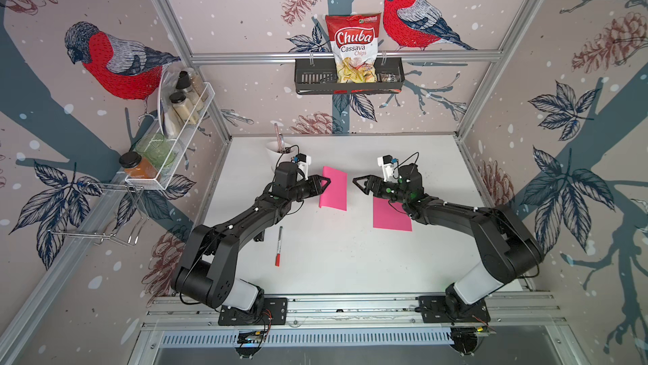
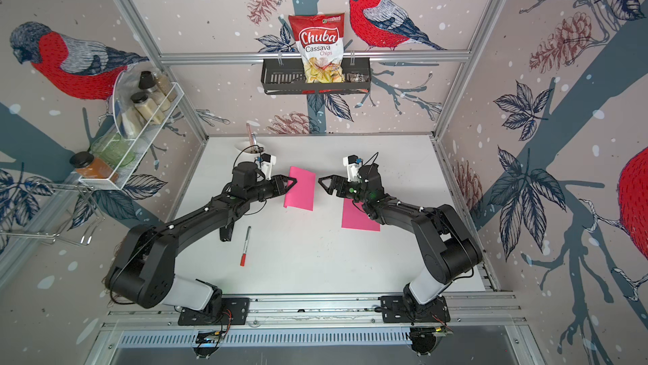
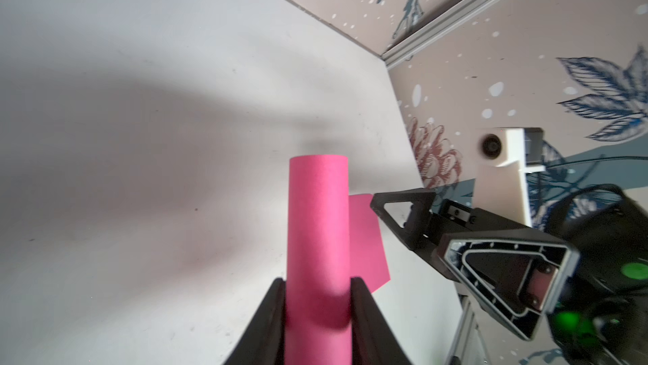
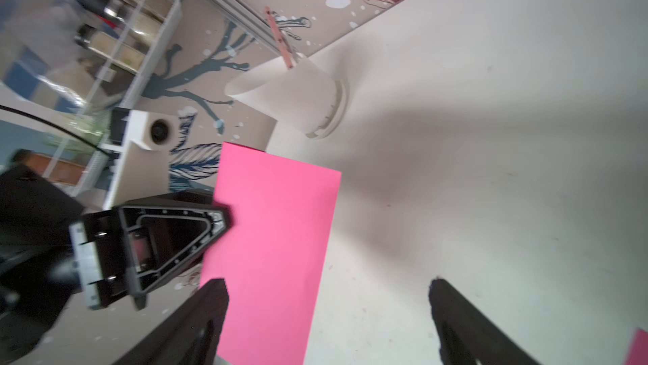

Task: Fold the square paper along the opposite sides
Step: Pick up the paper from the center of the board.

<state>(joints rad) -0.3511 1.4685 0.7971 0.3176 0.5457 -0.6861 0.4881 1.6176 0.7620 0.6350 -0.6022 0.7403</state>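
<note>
The pink square paper [image 1: 335, 189] [image 2: 301, 189] is bent over on itself into a rounded loop. My left gripper [image 1: 328, 181] [image 2: 294, 181] is shut on its left side. In the left wrist view the paper [image 3: 317, 219] runs out like a tube from between the fingers of the left gripper [image 3: 317, 280]. My right gripper [image 1: 355, 180] [image 2: 321, 181] faces the paper's right edge from a short gap away, open and empty. The right wrist view shows the paper [image 4: 277, 226] just inside one fingertip of the right gripper [image 4: 328, 282], untouched.
A second pink sheet [image 1: 391, 216] [image 3: 366, 240] lies flat on the white table [image 1: 350, 258], partly under my right wrist. A white cup [image 1: 280, 154] [image 4: 284, 100] holding a stick stands at the back left. A red marker [image 1: 278, 246] lies near my left arm. Racks hang on the walls.
</note>
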